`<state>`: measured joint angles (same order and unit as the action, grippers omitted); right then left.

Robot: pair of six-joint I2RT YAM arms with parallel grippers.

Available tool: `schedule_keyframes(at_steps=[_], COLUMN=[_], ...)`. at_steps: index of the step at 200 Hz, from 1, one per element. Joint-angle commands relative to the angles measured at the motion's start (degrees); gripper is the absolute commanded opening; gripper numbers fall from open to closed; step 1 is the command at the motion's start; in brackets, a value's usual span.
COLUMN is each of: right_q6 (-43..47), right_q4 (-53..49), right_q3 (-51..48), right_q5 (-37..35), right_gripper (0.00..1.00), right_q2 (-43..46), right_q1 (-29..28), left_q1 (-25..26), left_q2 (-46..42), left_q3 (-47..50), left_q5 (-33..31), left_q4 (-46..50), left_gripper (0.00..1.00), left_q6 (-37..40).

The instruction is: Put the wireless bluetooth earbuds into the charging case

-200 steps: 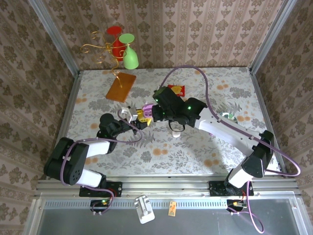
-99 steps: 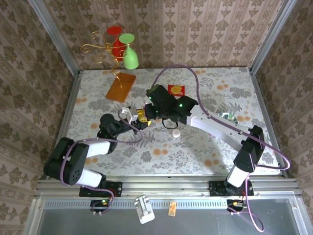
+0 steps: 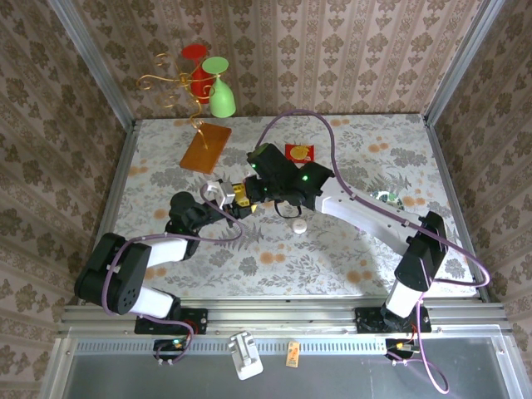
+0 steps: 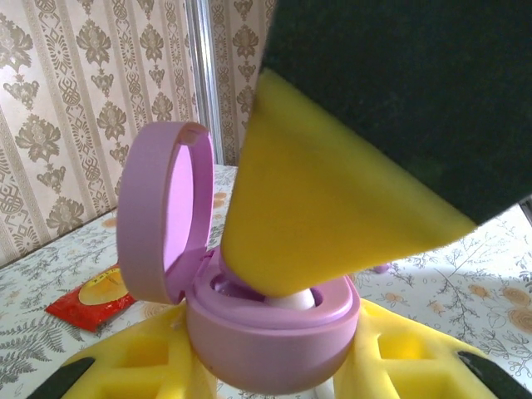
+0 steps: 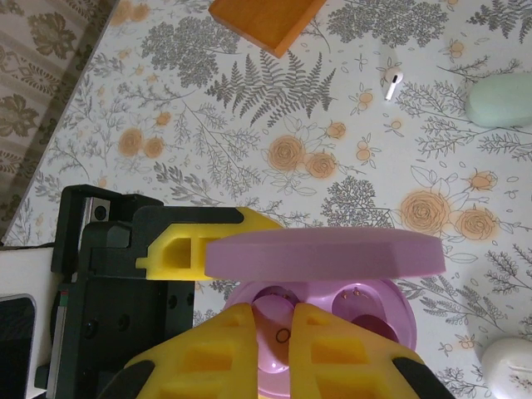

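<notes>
1. My left gripper pinches the open lilac plastic charging case between its yellow pads. My right gripper, pressed nearly together, pinches a tiny white earbud at a socket inside that case.
2. If the bud meets the socket crooked, it could jam, or pop out when I release it.
3. Pushing hard could twist the case in my left grip, or knock its raised lid shut.

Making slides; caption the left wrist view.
Right pincer holds an earbud inside the open purple case gripped by left pincer.
</notes>
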<state>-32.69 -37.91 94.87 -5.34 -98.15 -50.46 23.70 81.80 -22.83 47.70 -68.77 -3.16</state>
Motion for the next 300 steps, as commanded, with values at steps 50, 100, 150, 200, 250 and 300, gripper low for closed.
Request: schedule_keyframes(at_steps=[50,100,150,200,250,300], right_q6=[2.2,1.7,0.9,1.5,-4.0,-6.2], right_q4=[-1.1,1.5,5.0,9.4,14.8,5.5], right_q3=[2.6,0.0,-5.9,-13.2,-34.0,-46.4], right_q5=[3.4,3.8,3.2,3.1,2.5,-3.4], right_gripper=[0.25,0.33,0.48,0.48,0.49,0.54], right_q2=[-0.7,2.2,6.7,12.3,28.0,33.7], right_q1=[-0.6,-0.2,0.7,2.5,11.1,23.6], left_q1=[0.1,0.0,-0.4,-0.6,-1.8,-1.7], left_q2=[0.6,0.9,0.5,0.4,-1.4,-3.7], left_q3=[-2.3,-2.0,-1.5,-1.2,-0.2,-0.4], left_q5=[-0.1,-0.2,-0.1,0.8,1.6,2.3], left_q4=[-1.3,-1.5,-1.9,-2.6,-2.0,0.8], left_gripper=[0.25,0.25,0.25,0.25,0.25,0.25], left_q6=[0.6,0.8,0.6,0.8,0.7,1.1])
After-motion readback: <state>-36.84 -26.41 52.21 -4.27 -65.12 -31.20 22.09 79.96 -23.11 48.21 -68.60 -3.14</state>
